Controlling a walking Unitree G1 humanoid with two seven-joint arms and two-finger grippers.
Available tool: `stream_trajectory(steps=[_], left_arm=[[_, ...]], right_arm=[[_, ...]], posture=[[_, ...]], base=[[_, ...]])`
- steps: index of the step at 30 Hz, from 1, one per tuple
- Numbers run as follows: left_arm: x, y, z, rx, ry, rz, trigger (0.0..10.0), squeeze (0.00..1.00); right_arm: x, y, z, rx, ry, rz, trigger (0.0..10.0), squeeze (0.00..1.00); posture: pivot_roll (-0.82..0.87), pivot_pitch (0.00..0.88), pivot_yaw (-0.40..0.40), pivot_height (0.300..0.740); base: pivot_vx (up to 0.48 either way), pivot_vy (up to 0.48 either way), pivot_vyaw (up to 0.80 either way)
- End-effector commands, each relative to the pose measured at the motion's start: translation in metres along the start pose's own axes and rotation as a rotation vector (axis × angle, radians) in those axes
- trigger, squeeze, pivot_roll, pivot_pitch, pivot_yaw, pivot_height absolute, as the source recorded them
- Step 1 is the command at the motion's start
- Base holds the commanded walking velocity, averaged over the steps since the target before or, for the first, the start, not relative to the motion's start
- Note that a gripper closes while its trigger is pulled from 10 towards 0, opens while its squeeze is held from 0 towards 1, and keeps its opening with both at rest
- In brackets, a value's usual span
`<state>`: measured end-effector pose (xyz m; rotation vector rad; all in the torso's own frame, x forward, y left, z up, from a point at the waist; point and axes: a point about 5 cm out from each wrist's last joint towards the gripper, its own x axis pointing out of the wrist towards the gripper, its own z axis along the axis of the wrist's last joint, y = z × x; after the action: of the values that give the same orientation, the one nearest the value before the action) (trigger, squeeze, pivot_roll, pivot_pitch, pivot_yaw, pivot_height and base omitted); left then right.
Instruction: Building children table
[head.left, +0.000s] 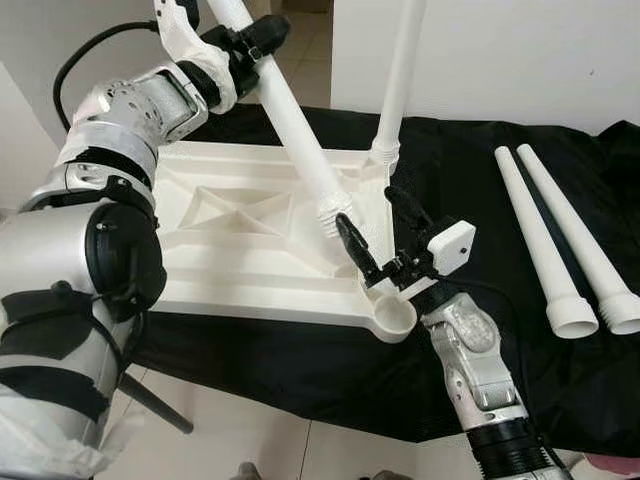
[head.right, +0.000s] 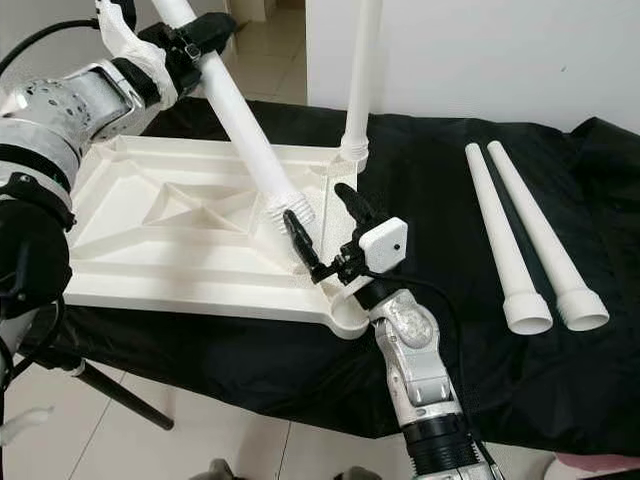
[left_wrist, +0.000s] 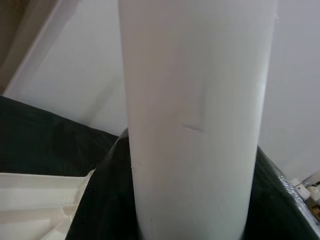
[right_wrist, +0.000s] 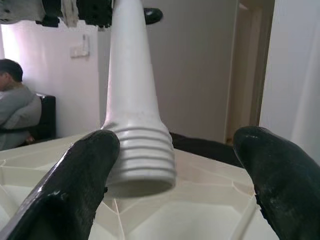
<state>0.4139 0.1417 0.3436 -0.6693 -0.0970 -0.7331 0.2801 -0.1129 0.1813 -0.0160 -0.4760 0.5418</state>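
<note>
left gripper (head.left: 250, 40) clamped on tilted white plastic table leg (head.left: 290, 130), threaded end just above upturned white plastic tabletop (head.left: 230, 220) on black cloth (head.left: 470, 190). right gripper (head.left: 378, 232) fingers apart near tabletop's near-right corner.

A white moulded plastic tabletop (head.left: 240, 235) lies underside up on a black cloth (head.left: 480, 190). The left gripper (head.left: 245, 40), at eleven o'clock, clamps a tilted white plastic leg (head.left: 290, 125). The right gripper (head.left: 380, 225), fingers spread, hovers beside its ribbed lower end. Another white leg (head.left: 400, 75) stands upright at twelve; two loose tapered white legs (head.left: 560, 240) lie at three.
</note>
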Motion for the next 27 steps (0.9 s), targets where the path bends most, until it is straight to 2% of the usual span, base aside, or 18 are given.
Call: stream_trajectory(steps=[1,3,7,9,10,12,15,21,27], left_arm=[[0.000,-0.002,0.009,0.079,-0.034,0.009,10.0,0.00],[0.003,-0.003,0.007,0.153,-0.044,0.013,10.0,0.00],[0.006,-0.006,0.003,0.211,-0.043,0.008,10.0,0.00],[0.011,-0.011,-0.004,0.311,-0.044,0.001,10.0,0.00],[0.011,-0.011,-0.004,0.311,-0.044,0.001,10.0,0.00],[0.014,-0.015,-0.008,0.365,-0.053,-0.024,10.0,0.00],[0.020,-0.025,-0.020,0.474,-0.052,-0.067,10.0,0.00],[0.027,-0.040,-0.033,0.574,-0.056,-0.120,10.0,0.00],[0.030,-0.050,-0.043,0.621,-0.069,-0.149,10.0,0.00]], right_arm=[[-0.001,0.000,-0.012,0.001,0.086,0.009,10.0,0.00],[0.001,0.003,-0.020,-0.036,0.150,0.049,10.0,0.00],[0.003,0.004,-0.025,-0.044,0.190,0.058,10.0,0.00],[0.007,0.009,-0.026,-0.049,0.234,0.096,10.0,0.00],[0.007,0.009,-0.026,-0.049,0.234,0.096,10.0,0.00],[0.010,0.013,-0.026,-0.010,0.252,0.137,10.0,0.00],[0.020,0.008,-0.018,0.020,0.236,0.099,10.0,0.00],[0.037,-0.007,-0.010,0.014,0.235,0.004,10.0,0.00],[0.051,-0.014,-0.004,-0.040,0.230,-0.042,10.0,0.00]], posture=[[-0.08,0.000,0.020,0.740],[-0.08,0.000,0.017,0.740],[-0.08,0.000,0.012,0.740],[-0.08,0.000,0.007,0.740],[-0.08,0.000,0.007,0.740],[-0.07,0.000,0.004,0.740],[-0.07,0.000,0.000,0.740],[-0.06,0.000,-0.008,0.740],[-0.06,0.000,-0.013,0.740]], base=[[0.000,0.000,0.00],[0.000,0.000,0.00],[0.000,0.000,0.00],[0.000,0.000,0.00],[0.000,0.000,0.00],[0.000,0.000,0.00],[0.000,0.000,0.00],[0.000,0.000,0.00],[0.000,0.000,0.00]])
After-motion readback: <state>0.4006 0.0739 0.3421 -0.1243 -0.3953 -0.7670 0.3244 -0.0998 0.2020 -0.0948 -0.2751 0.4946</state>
